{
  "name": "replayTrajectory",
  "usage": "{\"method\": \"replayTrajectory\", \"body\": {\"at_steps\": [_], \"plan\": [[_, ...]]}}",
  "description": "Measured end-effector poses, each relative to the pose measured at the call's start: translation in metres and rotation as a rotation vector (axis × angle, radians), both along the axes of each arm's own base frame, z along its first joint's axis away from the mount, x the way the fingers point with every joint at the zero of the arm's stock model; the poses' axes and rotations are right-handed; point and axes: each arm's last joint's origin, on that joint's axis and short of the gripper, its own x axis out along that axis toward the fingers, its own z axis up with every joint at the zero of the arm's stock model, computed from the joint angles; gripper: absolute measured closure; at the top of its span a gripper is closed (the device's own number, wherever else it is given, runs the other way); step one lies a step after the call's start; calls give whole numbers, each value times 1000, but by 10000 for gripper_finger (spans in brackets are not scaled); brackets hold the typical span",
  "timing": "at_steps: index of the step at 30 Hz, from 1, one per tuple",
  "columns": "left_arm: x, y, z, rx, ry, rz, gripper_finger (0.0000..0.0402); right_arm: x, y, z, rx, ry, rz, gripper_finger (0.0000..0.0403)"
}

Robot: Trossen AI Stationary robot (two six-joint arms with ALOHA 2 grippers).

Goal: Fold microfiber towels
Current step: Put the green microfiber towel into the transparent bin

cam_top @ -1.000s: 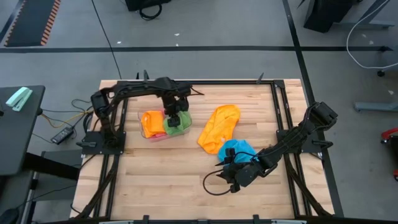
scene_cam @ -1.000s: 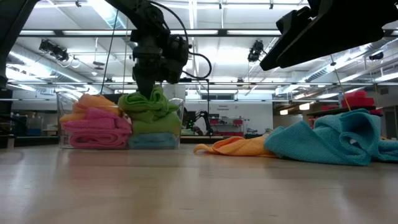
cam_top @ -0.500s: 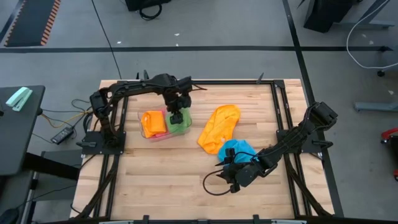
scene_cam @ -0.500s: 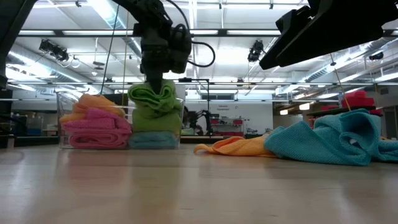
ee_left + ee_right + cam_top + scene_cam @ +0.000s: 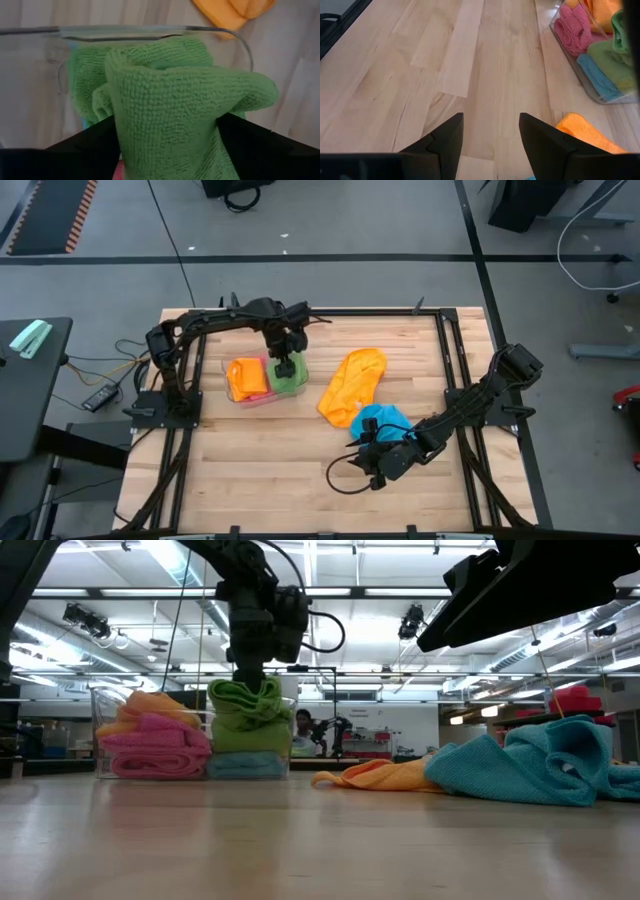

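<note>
The left hand hangs over the clear tub, fingers apart astride the folded green towel. The right hand, fingers apart and empty, waits beside the crumpled blue towel and orange towel on the counter. Soft, light cloths probably pinch best at a corner.

The green towel is soft, fuzzy cloth with tiny loops. The tub is clear, shiny plastic. The table is smooth, pale wood in long planks. The orange towel looks soft and matt
</note>
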Motion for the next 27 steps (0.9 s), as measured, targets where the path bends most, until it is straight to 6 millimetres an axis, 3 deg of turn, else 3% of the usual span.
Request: {"method": "replayTrajectory", "body": {"at_steps": [15,27], "plan": [[-13,24,2,17,-19,27,60,0,0,0,0,0,0,201],[-19,22,18,59,-54,32,61,0,0,0,1,0,0,201]]}}
